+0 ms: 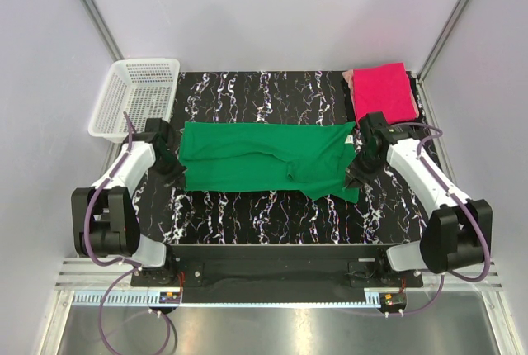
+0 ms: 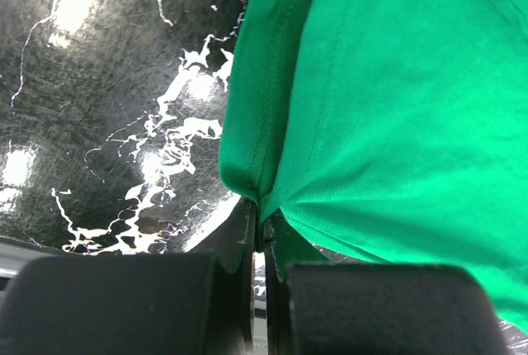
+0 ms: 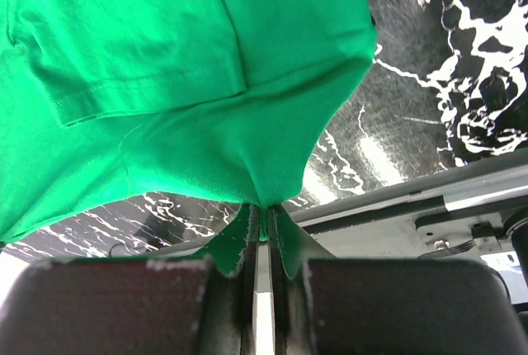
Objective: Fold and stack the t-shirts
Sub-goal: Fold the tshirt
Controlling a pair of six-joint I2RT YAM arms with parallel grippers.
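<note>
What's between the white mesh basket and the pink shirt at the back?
Nothing: the top view shows bare black marbled table between the white plastic mesh basket and the hot pink t-shirt. The bright green t-shirt lies further forward.

Far-left basket (image 1: 149, 63); centre spread shirt (image 1: 256, 153); far-right folded shirt (image 1: 384, 91).

The green t-shirt (image 1: 264, 157) is soft, matt knit cloth, and its fine weave and stitched hems show up close. The pink t-shirt (image 1: 384, 91) is matt cloth too. Under them the table (image 1: 264, 206) is glossy black with white marble veining and throws back glare from the lights. The basket (image 1: 136, 99) is white plastic mesh. The right gripper (image 3: 264, 223) is matt black, its edges scuffed and rough.
</note>
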